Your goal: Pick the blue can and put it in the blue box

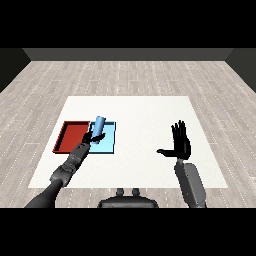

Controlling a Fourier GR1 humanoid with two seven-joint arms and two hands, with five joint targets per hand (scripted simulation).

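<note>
blue can tilted (top leaning right) over light blue tray

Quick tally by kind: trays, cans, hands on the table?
Trays: 2, red tray and light blue tray
Cans: 1, blue can, held in the left hand above the light blue tray
Hands: 2, left hand and right hand
Total: 5

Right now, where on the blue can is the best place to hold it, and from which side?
Around its lower half, from the left side, as the left robot hand does: the blue can is a slim cylinder, tilted above the light blue tray, with its upper part free.
</note>
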